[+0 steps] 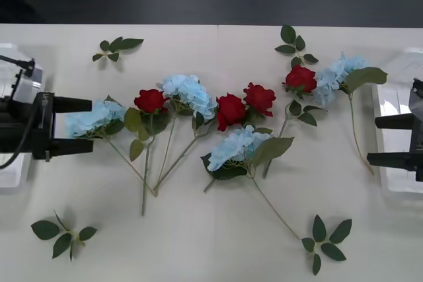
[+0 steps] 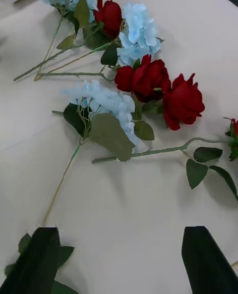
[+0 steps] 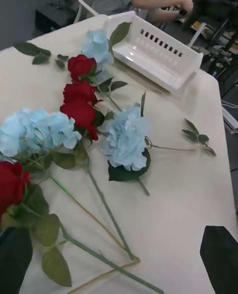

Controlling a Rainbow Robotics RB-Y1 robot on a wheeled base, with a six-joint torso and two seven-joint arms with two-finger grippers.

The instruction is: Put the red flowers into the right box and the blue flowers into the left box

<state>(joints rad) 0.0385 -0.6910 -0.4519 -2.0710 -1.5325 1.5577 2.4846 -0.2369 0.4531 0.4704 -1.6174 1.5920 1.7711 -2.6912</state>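
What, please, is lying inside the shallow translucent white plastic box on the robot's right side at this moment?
Nothing shows inside the shallow translucent white plastic box: no flower on its visible floor. In the front view the right gripper hangs over part of it, hiding that area.

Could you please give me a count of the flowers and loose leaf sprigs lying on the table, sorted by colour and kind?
Deep-red artificial roses: 4
Pale sky-blue fluffy artificial flower clusters: 4
Loose flowerless green leaf sprigs: 4
Total: 12
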